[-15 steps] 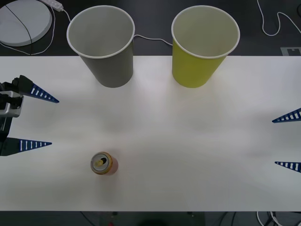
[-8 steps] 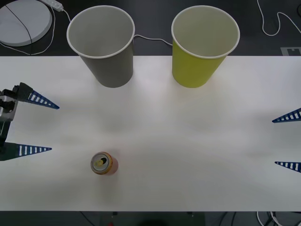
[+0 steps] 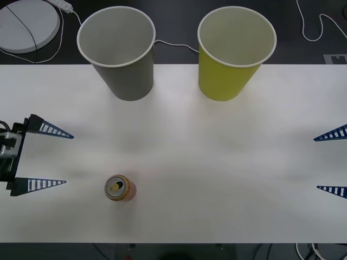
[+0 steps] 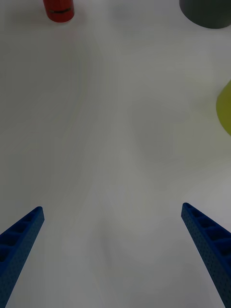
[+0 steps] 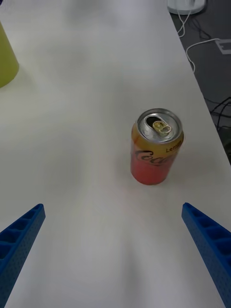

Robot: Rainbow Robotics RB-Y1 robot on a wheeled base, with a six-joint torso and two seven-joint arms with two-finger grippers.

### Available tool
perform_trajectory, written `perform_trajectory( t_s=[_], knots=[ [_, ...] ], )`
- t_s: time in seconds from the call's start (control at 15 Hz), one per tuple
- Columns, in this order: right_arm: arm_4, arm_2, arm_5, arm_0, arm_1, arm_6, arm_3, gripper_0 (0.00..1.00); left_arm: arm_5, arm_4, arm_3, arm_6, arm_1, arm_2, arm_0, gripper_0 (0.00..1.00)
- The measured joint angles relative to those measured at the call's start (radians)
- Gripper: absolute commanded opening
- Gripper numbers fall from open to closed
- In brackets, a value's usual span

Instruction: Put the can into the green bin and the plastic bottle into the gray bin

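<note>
The small red and gold can (image 3: 119, 188) stands upright near the table's front edge, left of centre; it also shows as the can (image 5: 156, 147) and, far off, the can (image 4: 58, 9). My left gripper (image 3: 51, 158) is open at the left edge, its fingertips a short way left of the can and slightly farther back. The gray bin (image 3: 118, 50) and the green bin (image 3: 234, 50) stand upright at the back of the table, both with nothing inside. My right gripper (image 3: 331, 161) hangs open at the right edge. The plastic bottle is out of view.
The white table (image 3: 217, 162) spreads wide between the can and the cups. Behind it lie a round white disc (image 3: 24, 24) at back left and white cables (image 3: 314, 27) on the dark floor.
My left gripper has moved toward the table's front and a little rightward, closer to the can. The can, both cups and the right gripper have stayed put.
</note>
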Motion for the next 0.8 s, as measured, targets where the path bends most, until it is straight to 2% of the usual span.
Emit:
perform_trajectory(
  t_s=[0.27,0.8],
  knots=[
    [0.000,0.000,0.000,0.000,0.000,0.000,0.000,1.00,0.002,0.078,0.090,-0.103,0.000,-0.079,-0.001,1.00],
    [0.000,0.000,0.000,0.000,0.000,0.000,0.000,1.00,0.029,0.193,0.207,-0.209,-0.026,-0.219,-0.001,1.00]
  ],
)
